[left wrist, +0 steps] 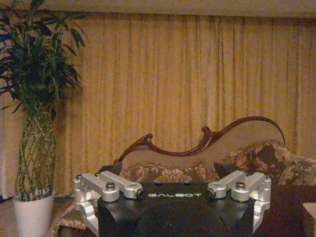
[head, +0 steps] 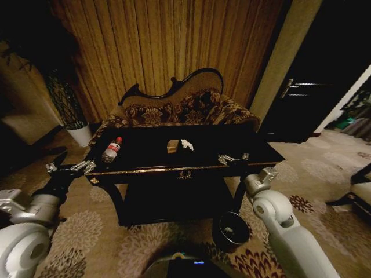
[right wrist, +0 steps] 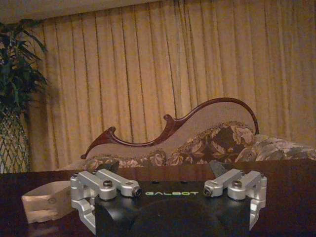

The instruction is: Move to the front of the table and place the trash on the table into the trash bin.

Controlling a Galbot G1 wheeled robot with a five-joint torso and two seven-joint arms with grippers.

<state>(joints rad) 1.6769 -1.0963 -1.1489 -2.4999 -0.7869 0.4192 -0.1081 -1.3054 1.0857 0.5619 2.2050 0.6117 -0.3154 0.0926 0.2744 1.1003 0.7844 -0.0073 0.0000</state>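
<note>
glossy black wood makes up the worktop [head: 255, 152], and the robot sits squarely before its gold-trimmed front edge. 3 bits of trash lie on it: a clear bottle [head: 111, 149] with a red cap near the left end, a small tan block [head: 172, 146] near the middle, and a white paper scrap [head: 186, 144] just off the block's right side. the trash bin [head: 232, 230] stands on the carpet below the right front corner, beside the right arm.

the left end effector [head: 71, 168] hovers just off the left front corner, fingers spread wide and holding nothing; the right end effector [head: 233, 157] hangs over the right front edge, equally wide and empty. in the right wrist view the block [right wrist: 45, 201] sits ahead and to one side of it.

the step in hand looks like the 1st reach. the block and scrap seem the right arm's natural targets, being nearer both it and the bin. a good grasp would probably come from above, closing on the block alone so the scrap is not dragged off the edge. the bottle lies on its side and may roll if nudged.

behind the worktop stands a carved-back patterned sofa [head: 191, 107], then tall amber curtains [head: 162, 40]. a plant in a white pot [head: 80, 134] stands at the left, and a dark door [head: 301, 104] at the right. the carpet [head: 324, 174] is flowered.
</note>
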